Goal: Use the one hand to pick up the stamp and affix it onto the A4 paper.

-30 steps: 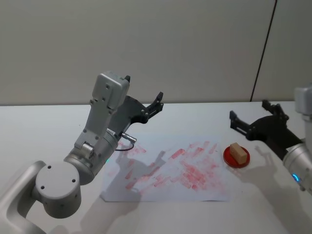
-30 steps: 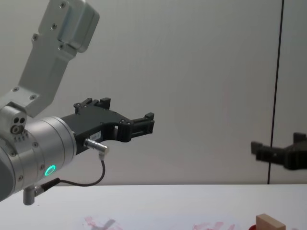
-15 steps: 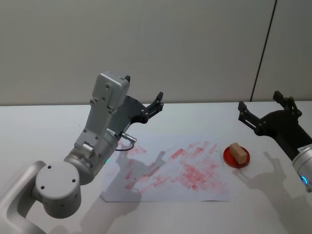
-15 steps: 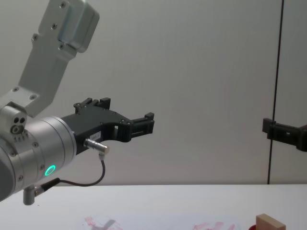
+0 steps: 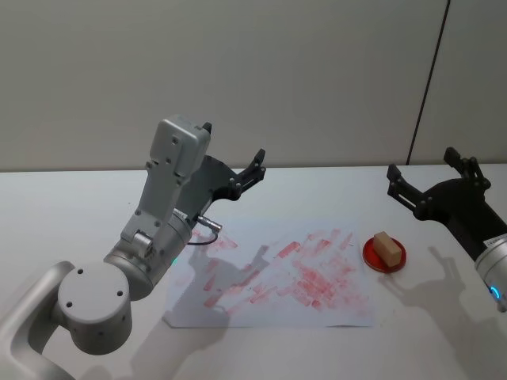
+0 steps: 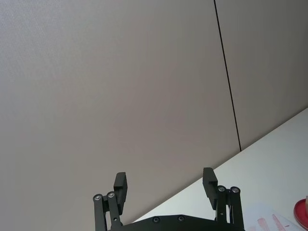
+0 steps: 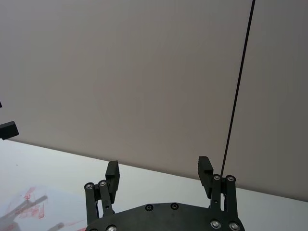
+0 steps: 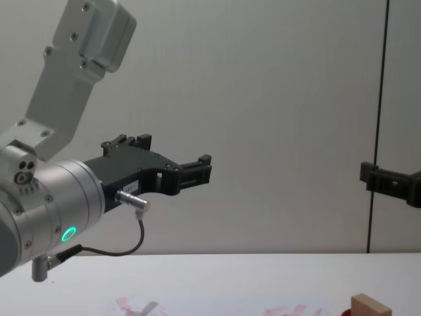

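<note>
A white table (image 5: 79, 206) is carrying the whole scene, running back to a plain grey wall. The silver-grey left arm (image 5: 170, 206), a green ring (image 8: 68, 233) glowing on its wrist, is rising over the table's left side. Its black left gripper (image 6: 164, 175) is pointing toward the wall with its fingers spread apart and nothing between them. The A4 paper (image 5: 273, 273), smeared with pinkish-red prints, is lying flat in the middle of the table, closer to the front edge. The right gripper (image 5: 422, 162) is hanging in the air over the table's right side, beyond the stamp and well clear of it, its two fingers standing wide apart and empty. A round red disc (image 5: 369, 256) is sitting just beside the paper's right edge. The stamp (image 5: 386, 248), a small tan wooden block, is resting on that disc.
</note>
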Controlling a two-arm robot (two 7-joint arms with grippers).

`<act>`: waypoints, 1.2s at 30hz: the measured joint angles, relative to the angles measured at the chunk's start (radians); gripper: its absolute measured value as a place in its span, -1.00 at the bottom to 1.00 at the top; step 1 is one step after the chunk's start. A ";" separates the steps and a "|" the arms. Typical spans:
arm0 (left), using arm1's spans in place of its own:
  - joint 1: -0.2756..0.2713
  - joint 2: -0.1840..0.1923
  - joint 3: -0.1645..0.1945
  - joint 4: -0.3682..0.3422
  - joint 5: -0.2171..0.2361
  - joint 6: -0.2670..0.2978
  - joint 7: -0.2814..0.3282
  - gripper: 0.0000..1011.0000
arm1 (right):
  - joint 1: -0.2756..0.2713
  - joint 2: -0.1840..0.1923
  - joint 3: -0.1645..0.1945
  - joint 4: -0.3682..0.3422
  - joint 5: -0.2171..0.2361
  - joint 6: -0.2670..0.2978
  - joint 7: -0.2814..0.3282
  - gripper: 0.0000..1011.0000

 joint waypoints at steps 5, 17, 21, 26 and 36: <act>0.000 0.000 0.000 0.000 0.000 0.000 0.000 0.98 | 0.000 0.000 0.000 0.000 0.000 0.000 0.000 0.98; 0.000 0.000 0.000 0.000 0.000 0.000 0.000 0.98 | -0.011 0.007 0.002 -0.010 0.002 0.010 0.000 0.98; 0.000 0.000 0.000 0.000 0.000 0.000 0.000 0.98 | -0.030 0.019 0.005 -0.031 0.010 0.034 -0.001 0.98; 0.000 0.000 0.000 0.000 0.000 0.000 0.000 0.98 | -0.068 0.044 0.012 -0.067 0.024 0.076 -0.011 0.98; 0.000 0.000 0.000 0.000 0.000 0.000 0.000 0.98 | -0.126 0.079 0.021 -0.105 0.029 0.190 -0.051 0.99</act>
